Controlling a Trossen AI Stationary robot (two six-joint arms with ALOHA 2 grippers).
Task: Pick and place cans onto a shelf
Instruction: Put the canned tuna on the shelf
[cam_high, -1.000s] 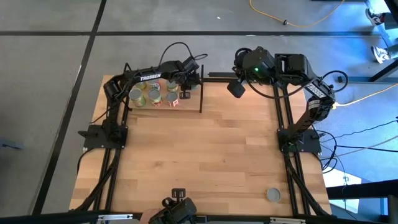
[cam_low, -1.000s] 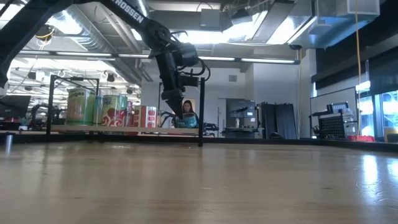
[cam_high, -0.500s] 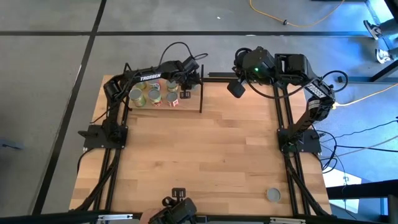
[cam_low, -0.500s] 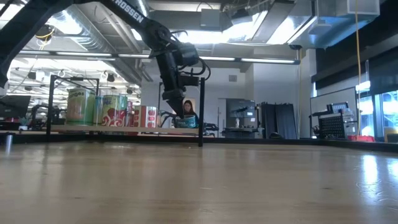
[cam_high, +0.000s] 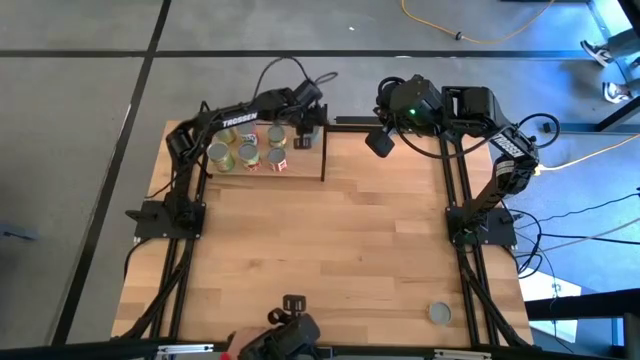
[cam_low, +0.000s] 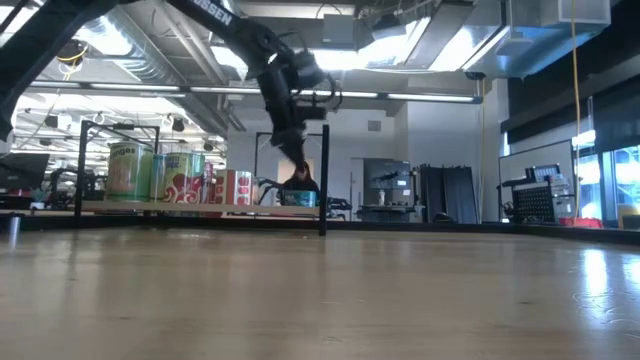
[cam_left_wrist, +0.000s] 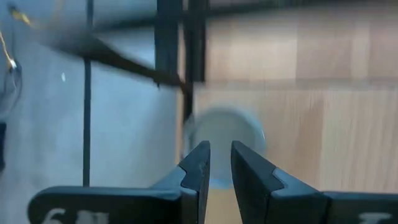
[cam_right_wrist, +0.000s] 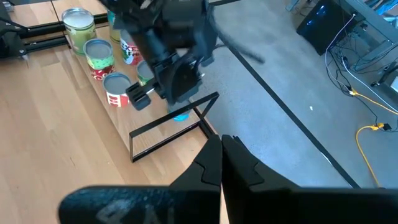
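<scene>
The shelf (cam_high: 312, 163) is a light plank in a black rod frame at the table's far left, and it carries several cans (cam_high: 247, 155) standing upright on their bases. The end can (cam_left_wrist: 224, 127), with a grey top, stands at the shelf's right end (cam_right_wrist: 180, 115) beside the black rods. My left gripper (cam_left_wrist: 220, 155) hovers just above that can (cam_low: 297, 197), pointing steeply down, its fingers a little apart with nothing between them. My right gripper (cam_right_wrist: 222, 146) hangs raised over the far edge (cam_high: 380, 143), right of the shelf, shut and empty.
One more can (cam_high: 439, 313) stands alone near the table's near right corner. The shelf's black uprights (cam_low: 323, 180) rise close beside my left gripper. The wide wooden tabletop (cam_high: 340, 250) lies between the shelf and the near edge.
My left gripper has risen from the end can on the shelf and drawn slightly toward the far edge. Its fingers show the same small gap. The can has stayed upright on the shelf.
</scene>
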